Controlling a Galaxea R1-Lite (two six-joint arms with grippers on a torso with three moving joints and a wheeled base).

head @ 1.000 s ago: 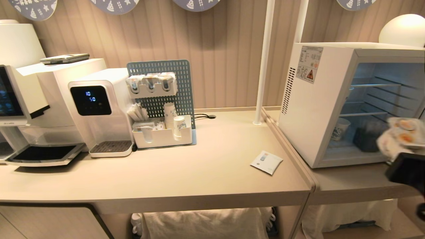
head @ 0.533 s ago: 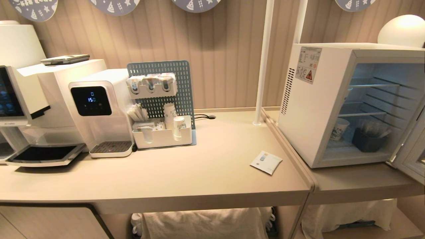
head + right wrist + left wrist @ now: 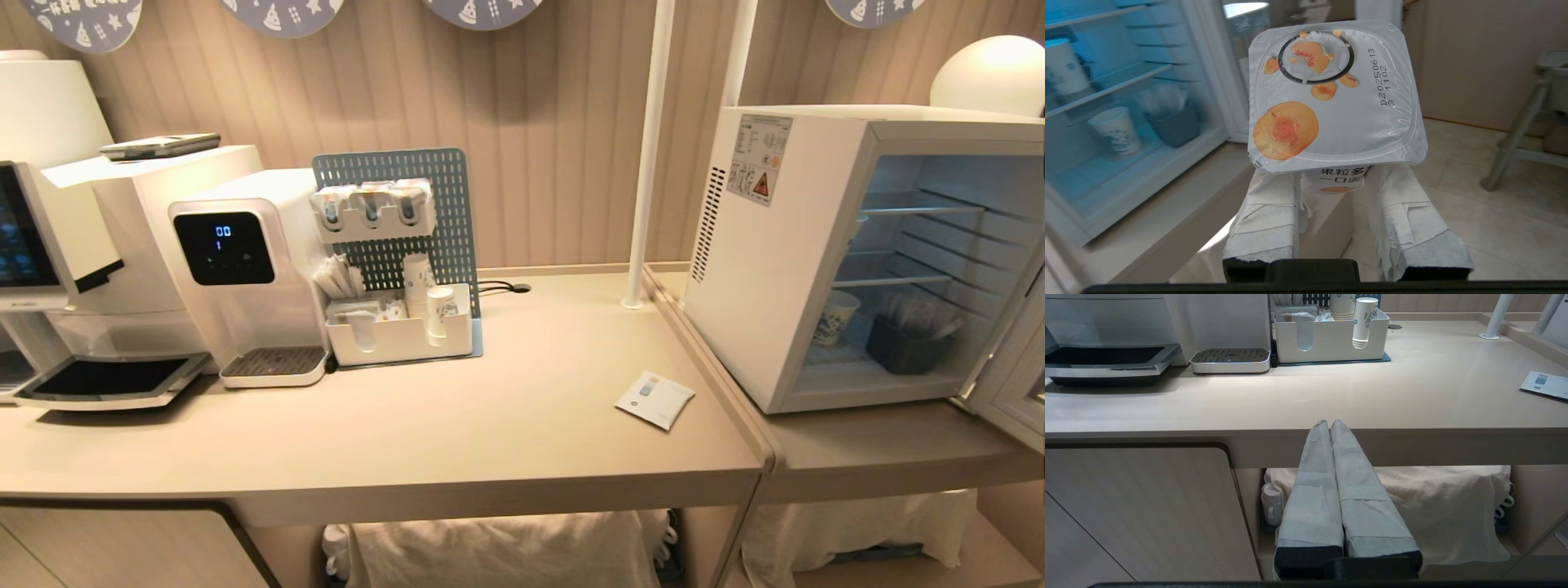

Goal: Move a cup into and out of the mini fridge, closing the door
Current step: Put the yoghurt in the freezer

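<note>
The cup, white with a peach-printed foil lid, is clamped by its body between the padded fingers of my right gripper. It hangs in the air outside the mini fridge, off to the side of the open front and over the floor. In the head view the mini fridge stands open on the right-hand table, and its door is swung out at the right edge. Neither arm shows in that view. My left gripper is shut and empty, parked below the table's front edge.
Inside the fridge sit a paper cup and a dark bin. On the left table are a drinks machine, a white caddy with paper cups, and a small card. A white pole rises between the tables.
A second ago my right gripper held the cup at the head view's right edge, before the fridge opening. It has drawn back out of that view, uncovering the open door.
</note>
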